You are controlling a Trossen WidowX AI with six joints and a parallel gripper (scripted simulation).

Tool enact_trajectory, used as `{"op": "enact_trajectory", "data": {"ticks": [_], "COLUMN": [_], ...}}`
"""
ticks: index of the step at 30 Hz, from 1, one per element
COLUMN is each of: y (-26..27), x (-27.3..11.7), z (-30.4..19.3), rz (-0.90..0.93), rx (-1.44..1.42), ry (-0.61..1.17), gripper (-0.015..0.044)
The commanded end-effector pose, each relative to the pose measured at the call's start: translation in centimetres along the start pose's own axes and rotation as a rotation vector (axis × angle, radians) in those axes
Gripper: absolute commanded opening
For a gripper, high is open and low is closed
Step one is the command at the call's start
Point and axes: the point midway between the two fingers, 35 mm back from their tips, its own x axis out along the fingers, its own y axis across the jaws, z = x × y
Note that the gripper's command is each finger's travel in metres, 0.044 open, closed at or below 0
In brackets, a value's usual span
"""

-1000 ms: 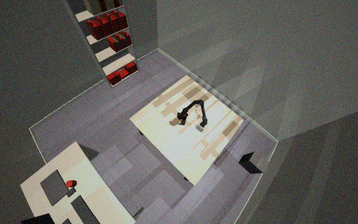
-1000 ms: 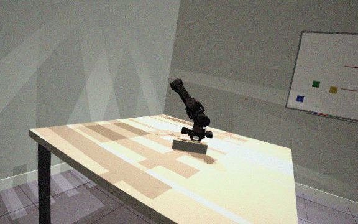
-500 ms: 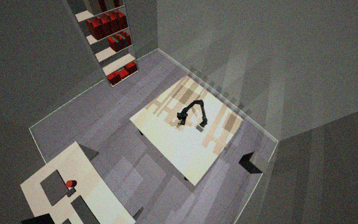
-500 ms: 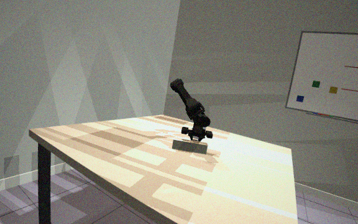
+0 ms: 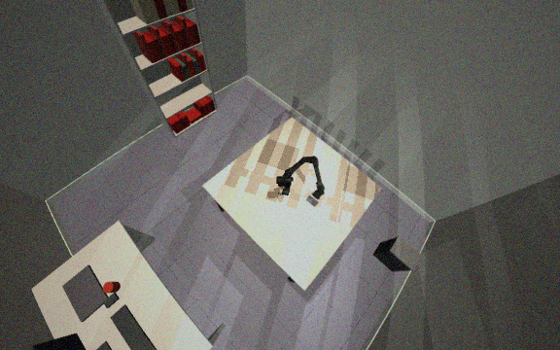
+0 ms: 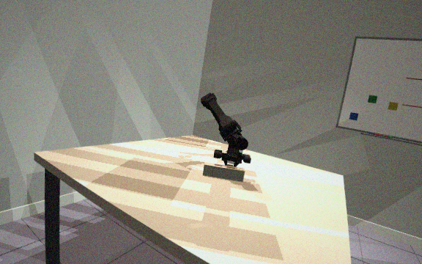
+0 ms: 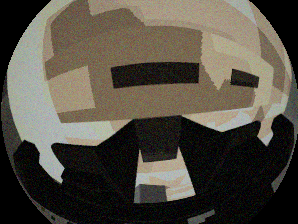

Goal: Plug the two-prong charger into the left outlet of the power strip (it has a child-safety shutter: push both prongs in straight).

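Note:
The power strip [image 6: 223,173] [image 7: 102,102] is a long box on the table; it also shows small and tan in the top view [image 5: 273,193]. In the wrist view its top carries a wide dark slot [image 7: 155,75] and a shorter one [image 7: 245,78] at the right. My gripper [image 7: 154,119] [image 6: 230,163] is shut on the dark block-shaped charger [image 7: 158,142]. It holds the charger at the strip's edge in the wrist view, and low over the strip in the exterior view. The prongs and the outlet holes under the charger are hidden; whether they touch cannot be told.
The table [image 5: 280,233] [image 6: 306,205] has striped light and shadow across it. A small grey block [image 5: 312,200] lies by the arm's base. A second table [image 5: 163,297], a shelf with red boxes [image 5: 168,39] and a whiteboard [image 6: 390,73] stand away from the arm.

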Motion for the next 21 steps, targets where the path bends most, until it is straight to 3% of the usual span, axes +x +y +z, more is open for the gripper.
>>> {"op": "enact_trajectory", "data": {"ticks": [1,21], "y": [-0.04,-0.06], "x": [-0.35,-0.38], "z": [1.31,1.49], "rz": [0.007,0.007], "rx": [0.020,0.020], "ry": [-0.028,-0.029], "gripper": [0.0000,0.0000]}}
